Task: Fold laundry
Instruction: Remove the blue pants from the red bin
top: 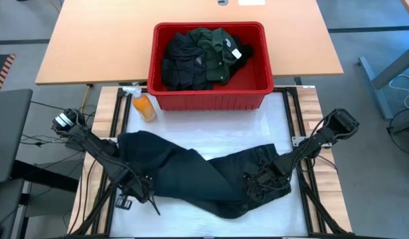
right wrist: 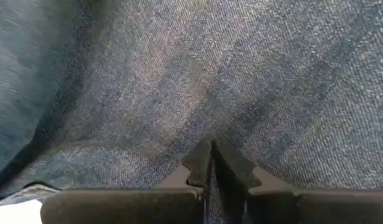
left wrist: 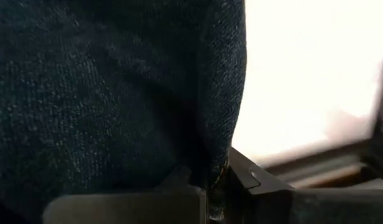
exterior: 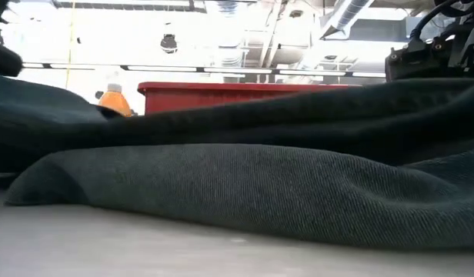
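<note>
My left gripper [top: 143,188] and right gripper [top: 257,180] each pinch the dark garment [top: 191,172], sprawled unfolded across the near table; more laundry [top: 204,56] waits in the red basket [top: 211,99]. Early going, I'd say.

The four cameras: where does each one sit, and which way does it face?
High view: above the table, looking straight down; both arms, the dark garment, the red basket.
Low view: at table-top height, looking level across the garment to the basket.
Left wrist view: on the left arm; left gripper shut on garment.
Right wrist view: on the right arm; right gripper pinching it.
All four share the garment.
</note>
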